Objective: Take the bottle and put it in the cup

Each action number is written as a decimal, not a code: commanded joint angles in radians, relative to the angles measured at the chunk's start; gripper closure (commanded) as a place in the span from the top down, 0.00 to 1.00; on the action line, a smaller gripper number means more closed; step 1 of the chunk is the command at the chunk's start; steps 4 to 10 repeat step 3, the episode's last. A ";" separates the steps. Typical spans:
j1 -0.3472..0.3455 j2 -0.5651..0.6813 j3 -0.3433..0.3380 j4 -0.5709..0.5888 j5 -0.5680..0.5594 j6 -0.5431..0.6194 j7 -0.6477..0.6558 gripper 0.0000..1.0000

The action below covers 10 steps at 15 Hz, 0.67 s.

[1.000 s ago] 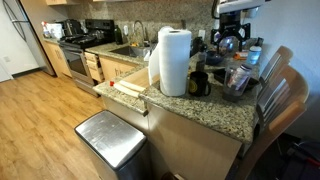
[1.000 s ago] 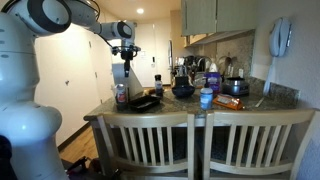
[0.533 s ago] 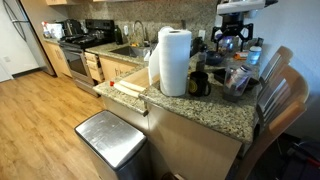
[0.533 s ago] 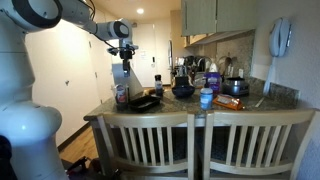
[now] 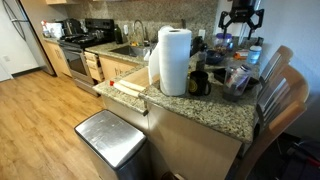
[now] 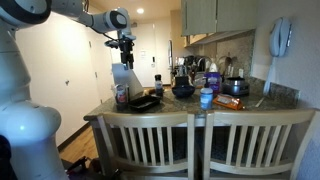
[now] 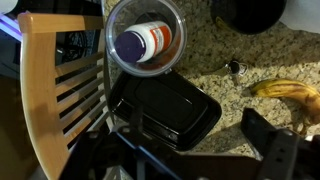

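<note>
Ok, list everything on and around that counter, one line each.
bottle: one, white, dark cap, lying inside the cup
cup: one, clear, on the counter by a chair
tray: one, black, beside the cup
banana: one, yellow, on the counter past the tray
paper towel roll: one, white, upright on the counter
mug: one, black, beside the roll
trash can: one, steel, on the floor
chairs: two, wooden, against the counter
counter: one, speckled granite
end effector: one, black, open, empty, above the counter
</note>
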 commanded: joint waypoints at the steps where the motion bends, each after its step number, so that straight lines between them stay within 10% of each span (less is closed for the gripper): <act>1: -0.017 0.007 0.018 0.003 0.001 -0.003 -0.001 1.00; 10: -0.017 0.012 0.018 0.003 0.001 -0.002 -0.001 1.00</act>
